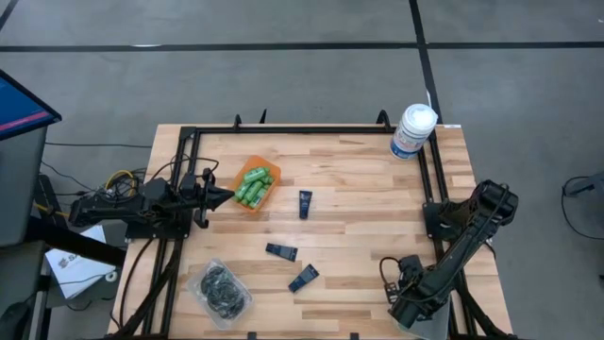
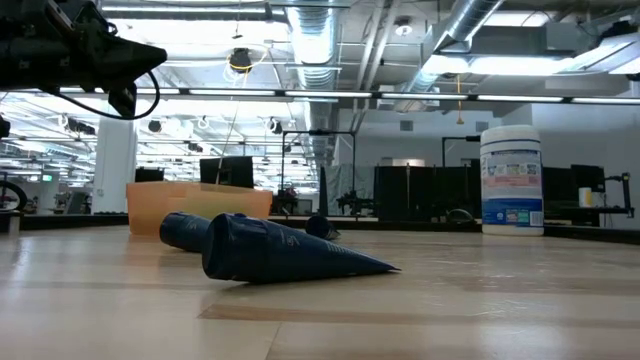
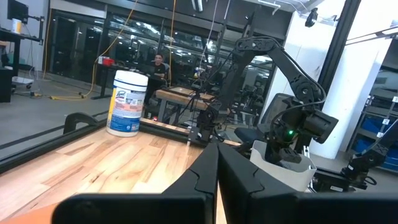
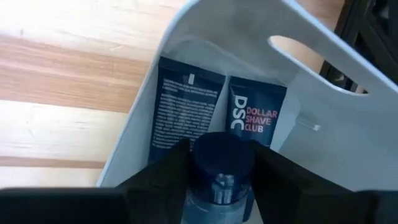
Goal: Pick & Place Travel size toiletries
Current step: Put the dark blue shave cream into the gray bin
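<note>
Dark-capped navy tube (image 4: 219, 186) sits within the right pincer (image 4: 219, 152), cap up, directly over the white plastic bin (image 4: 323, 124) at the tabletop's near right corner. Whether the pincer is clamping it or has already slackened cannot be told. Just beneath it, two flat navy tubes already lie side by side on the bin floor, one back-side up (image 4: 186, 106) and one with a shaving-brand label (image 4: 256, 115).

To do the drop well, the tube should be kept inside the bin walls and let go low, so it settles on the others rather than tipping over the rim. The arm should then lift straight up before it swings away.

Farther out on the wooden tabletop (image 1: 368, 227), three more navy tubes wait, well apart from each other: one near the front (image 1: 303, 278), one mid-way (image 1: 281, 251) and one farther back (image 1: 305, 203). A clear packet of black round pieces (image 1: 219, 288) lies at the front left. Beyond it an orange tray (image 1: 267, 195) holds small bright green bottles (image 1: 253, 186). The left pincer (image 1: 226, 196) waits just beside that tray, closed and empty. Farthest back stands the large white canister with a blue label (image 1: 413, 130).
</note>
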Tool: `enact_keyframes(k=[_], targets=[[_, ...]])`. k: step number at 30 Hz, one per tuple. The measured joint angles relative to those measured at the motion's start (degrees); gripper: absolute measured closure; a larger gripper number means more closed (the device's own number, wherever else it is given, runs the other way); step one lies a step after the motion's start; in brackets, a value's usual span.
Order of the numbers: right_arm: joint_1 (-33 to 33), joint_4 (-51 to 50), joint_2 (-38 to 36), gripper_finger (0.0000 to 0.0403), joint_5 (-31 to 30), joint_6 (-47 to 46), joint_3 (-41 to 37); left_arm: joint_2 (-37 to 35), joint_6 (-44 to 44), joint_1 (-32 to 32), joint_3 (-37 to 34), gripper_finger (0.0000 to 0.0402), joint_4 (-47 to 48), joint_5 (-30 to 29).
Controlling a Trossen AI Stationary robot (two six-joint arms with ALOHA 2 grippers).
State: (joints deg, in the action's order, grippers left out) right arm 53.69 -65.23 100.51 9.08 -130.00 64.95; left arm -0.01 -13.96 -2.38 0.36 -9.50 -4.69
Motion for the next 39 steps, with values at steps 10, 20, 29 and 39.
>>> enact_keyframes(k=[10,20,29,39], targets=[[-0.02,-0.03,-0.04,0.0219,-0.65,1.07,0.00,0.00,0.00,0.00,0.00,0.0400,0.00,-0.04],[-0.85,-2.80,-6.58,0.0144,-8.34,4.95,0.22,0.00,0.00,-0.01,0.00,0.0400,0.00,-0.13],[-13.82,-5.67,-15.95,0.0143,-21.34,23.16,0.22,0.00,0.00,-0.01,0.00,0.0400,0.00,-0.26],[-38.20,15.25,-10.90,0.0143,-22.65,54.44,0.22,0.00,0.00,0.00,0.00,0.0400,0.00,-0.22]])
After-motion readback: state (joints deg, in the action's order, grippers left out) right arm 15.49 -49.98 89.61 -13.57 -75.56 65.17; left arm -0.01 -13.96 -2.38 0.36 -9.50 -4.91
